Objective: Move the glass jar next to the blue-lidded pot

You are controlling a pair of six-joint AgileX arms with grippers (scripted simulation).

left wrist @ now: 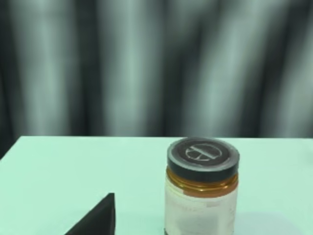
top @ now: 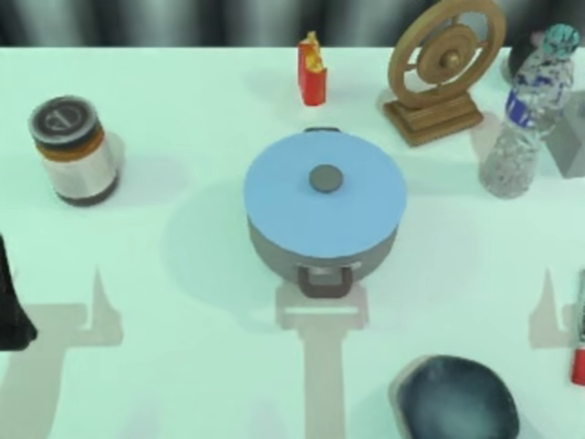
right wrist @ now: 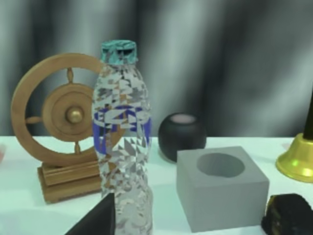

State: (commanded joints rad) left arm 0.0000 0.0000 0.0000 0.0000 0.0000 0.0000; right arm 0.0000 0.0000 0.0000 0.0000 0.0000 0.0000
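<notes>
The glass jar stands upright at the table's far left, with a dark grey lid, an orange-brown band and a white label. The blue-lidded pot sits at the table's middle, well to the jar's right. My left gripper hangs at the left edge, nearer the front than the jar and apart from it. In the left wrist view the jar is straight ahead and one dark fingertip shows beside it, holding nothing. My right gripper is parked at the right edge, open and empty.
A red fries box and a wooden wheel ornament stand behind the pot. A crinkled plastic bottle and a grey block are at the back right. A dark bowl lies at the front right.
</notes>
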